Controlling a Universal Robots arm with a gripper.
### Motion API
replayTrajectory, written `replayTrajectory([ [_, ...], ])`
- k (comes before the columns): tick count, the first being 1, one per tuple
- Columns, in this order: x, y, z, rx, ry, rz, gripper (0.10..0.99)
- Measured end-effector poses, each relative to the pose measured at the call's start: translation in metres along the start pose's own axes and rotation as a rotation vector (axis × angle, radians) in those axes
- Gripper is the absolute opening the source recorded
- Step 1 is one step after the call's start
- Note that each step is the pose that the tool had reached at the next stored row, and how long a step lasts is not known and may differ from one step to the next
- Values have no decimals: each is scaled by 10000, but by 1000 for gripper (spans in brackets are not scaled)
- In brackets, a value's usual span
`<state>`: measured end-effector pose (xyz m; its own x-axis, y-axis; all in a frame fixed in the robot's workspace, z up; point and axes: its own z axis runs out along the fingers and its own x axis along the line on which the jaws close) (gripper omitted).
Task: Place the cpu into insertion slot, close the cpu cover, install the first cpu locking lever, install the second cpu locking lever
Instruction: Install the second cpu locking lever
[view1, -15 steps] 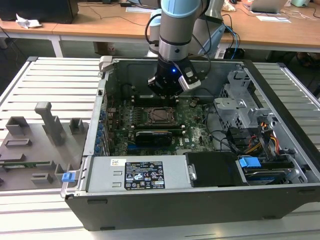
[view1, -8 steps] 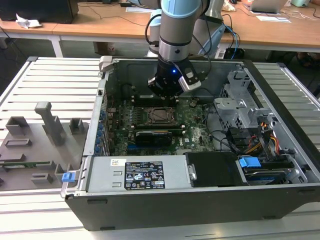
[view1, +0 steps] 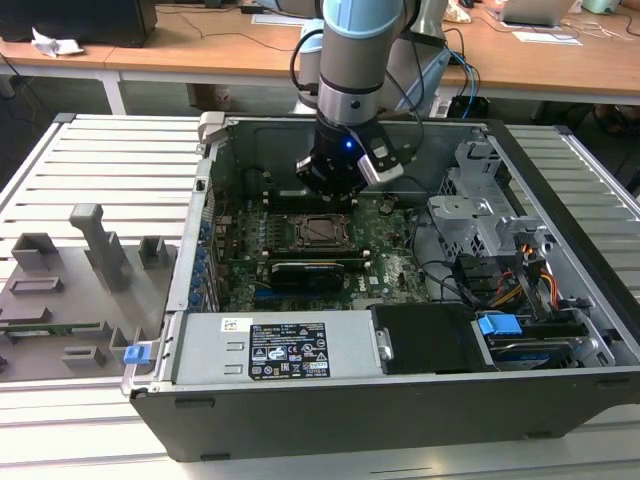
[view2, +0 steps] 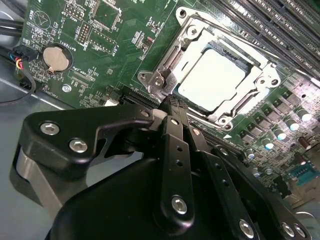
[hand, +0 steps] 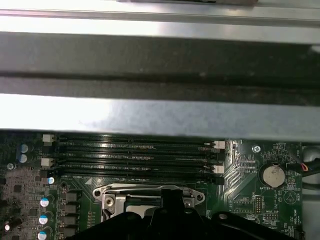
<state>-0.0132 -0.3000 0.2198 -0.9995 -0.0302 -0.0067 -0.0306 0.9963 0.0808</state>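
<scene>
Black gripper (view2: 172, 107) fingers, nearest my second wrist camera, are pressed together with nothing between them, their tip resting at the edge of the insertion slot (view2: 220, 75), probably so the narrow closed point can push small parts there. Just past that tip, the cpu (view2: 212, 75) lies flat inside the slot, and the cpu cover (view2: 192, 37) is folded down around it as a metal frame, so seating and covering look done. Around the slot spreads the green board (view2: 100, 60), set in the far middle of the open computer case (view1: 560, 200) in my exterior view.
</scene>
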Motion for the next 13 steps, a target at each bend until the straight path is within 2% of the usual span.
replayTrajectory([
  [7, 2, -51, -4, -1, -2, 2, 106],
  [9, 1, -46, -85, 0, -1, 1, 106],
  [13, 1, -39, -167, 0, 0, 0, 106],
])
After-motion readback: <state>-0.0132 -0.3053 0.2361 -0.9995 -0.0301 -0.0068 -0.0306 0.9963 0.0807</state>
